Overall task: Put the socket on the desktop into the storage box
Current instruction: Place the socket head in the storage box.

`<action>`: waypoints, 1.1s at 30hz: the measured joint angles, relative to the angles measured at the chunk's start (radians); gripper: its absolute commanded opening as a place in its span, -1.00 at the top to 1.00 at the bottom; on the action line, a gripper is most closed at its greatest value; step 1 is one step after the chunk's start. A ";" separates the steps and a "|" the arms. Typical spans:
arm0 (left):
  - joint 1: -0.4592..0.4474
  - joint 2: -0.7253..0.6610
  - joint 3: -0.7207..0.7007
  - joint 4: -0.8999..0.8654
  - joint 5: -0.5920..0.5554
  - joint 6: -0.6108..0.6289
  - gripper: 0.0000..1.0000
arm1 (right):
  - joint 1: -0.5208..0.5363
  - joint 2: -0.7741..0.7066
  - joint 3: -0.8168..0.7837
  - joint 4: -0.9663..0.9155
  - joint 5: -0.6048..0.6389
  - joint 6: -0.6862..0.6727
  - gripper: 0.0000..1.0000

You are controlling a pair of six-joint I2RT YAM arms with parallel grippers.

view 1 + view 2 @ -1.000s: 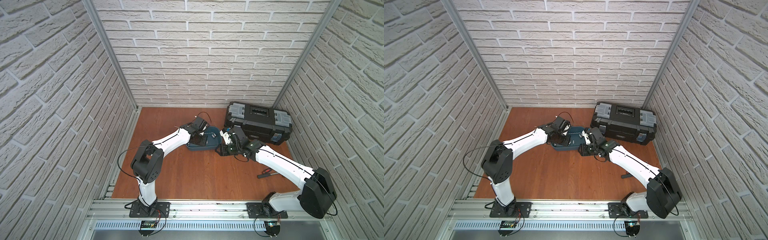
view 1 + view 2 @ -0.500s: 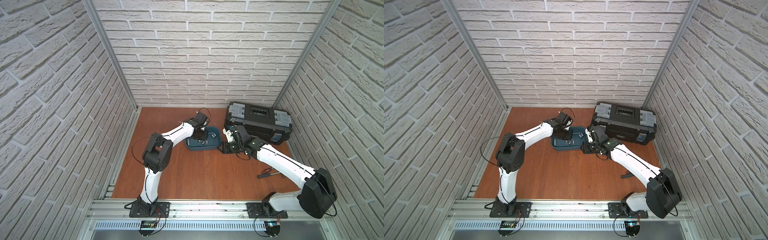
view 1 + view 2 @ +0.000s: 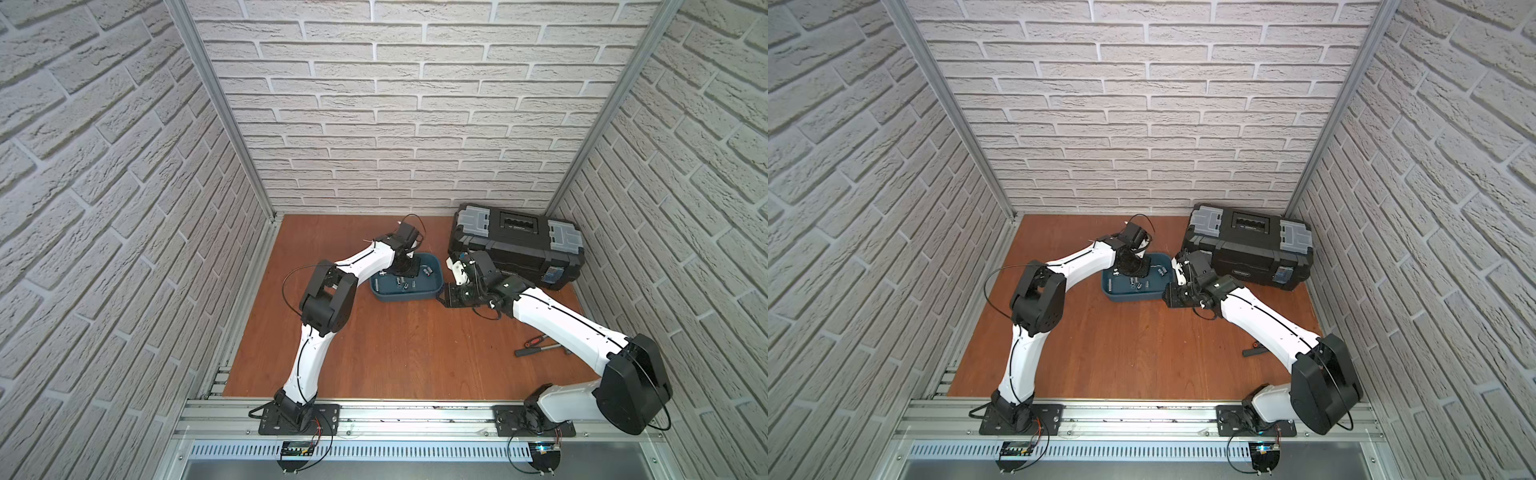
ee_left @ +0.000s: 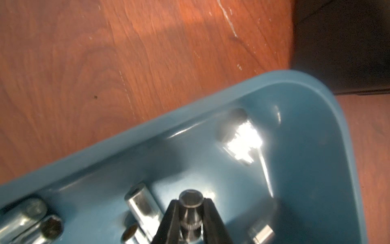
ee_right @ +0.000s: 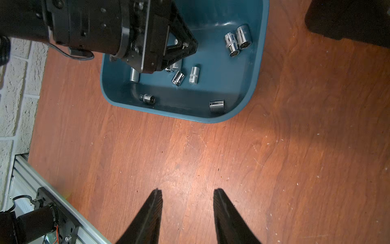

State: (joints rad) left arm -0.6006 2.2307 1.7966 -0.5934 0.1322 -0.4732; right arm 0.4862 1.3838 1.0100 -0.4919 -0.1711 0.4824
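Since a second ago my left arm's elbow has lifted and swung in toward the shallow teal-blue plastic storage box (image 3: pixel 405 297), a rounded-corner rectangle without a lid, while my right arm has barely shifted beside it. From the left wrist camera I see the left gripper (image 4: pixel 191 213) poised over the inside of the box (image 4: pixel 147 124), its black fingers clamped on a small chrome socket (image 4: pixel 191 198) with a hexagonal mouth. The socket sits above the box's floor, not on the reddish-brown wood-grain desktop (image 3: pixel 395 345); I cannot tell whether it touches the floor. Several loose chrome sockets (image 5: pixel 237 42) lie scattered inside the box, some just beside the held one. In both top views the left gripper (image 3: pixel 1136 268) hangs over the box's middle. The right gripper (image 5: pixel 187 190) hovers over bare desktop just outside the box (image 5: pixel 179 115), its two dark fingers standing apart with nothing between them. A large black plastic toolbox with grey latches (image 3: pixel 515 245) rests near the box on the right arm's side, toward the brick back wall. A dark-handled tool with a red mark (image 3: pixel 540 347) lies on the desktop well apart from the box, partly hidden under my right arm in a top view.
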 measured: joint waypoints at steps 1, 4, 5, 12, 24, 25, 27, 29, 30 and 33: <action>0.000 0.006 0.004 0.000 0.000 0.000 0.53 | 0.000 0.000 0.000 0.000 0.000 0.000 0.09; 0.000 0.021 0.012 -0.002 0.000 0.000 0.51 | 0.000 0.000 0.000 0.000 -0.002 0.000 0.09; 0.000 0.025 0.013 -0.002 0.000 0.000 0.49 | 0.000 0.000 0.000 0.000 -0.002 0.000 0.09; 0.000 0.035 0.027 -0.006 -0.001 0.000 0.37 | 0.000 0.000 -0.006 0.000 -0.002 0.000 0.09; -0.002 0.031 0.024 -0.004 -0.017 0.000 0.17 | 0.000 -0.002 -0.008 -0.001 -0.002 0.001 0.08; -0.002 0.024 0.015 -0.003 -0.020 0.000 0.15 | 0.000 -0.002 -0.008 -0.001 -0.002 0.001 0.07; -0.003 0.002 -0.009 -0.002 -0.024 0.000 0.11 | 0.000 -0.002 -0.008 -0.001 -0.002 0.000 0.02; -0.003 -0.030 -0.037 0.001 -0.031 0.000 0.05 | 0.000 -0.002 -0.008 -0.001 -0.002 0.000 0.01; -0.003 -0.051 -0.054 0.004 -0.036 -0.001 0.00 | 0.000 -0.002 -0.008 -0.001 -0.002 0.000 0.01; -0.004 -0.120 -0.108 0.018 -0.049 -0.002 -0.06 | 0.000 -0.001 -0.008 0.000 -0.003 0.000 0.01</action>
State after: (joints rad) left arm -0.6044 2.1105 1.6882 -0.5755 0.0834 -0.4751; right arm 0.4858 1.3830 1.0023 -0.4923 -0.1738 0.4820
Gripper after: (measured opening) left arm 0.524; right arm 0.494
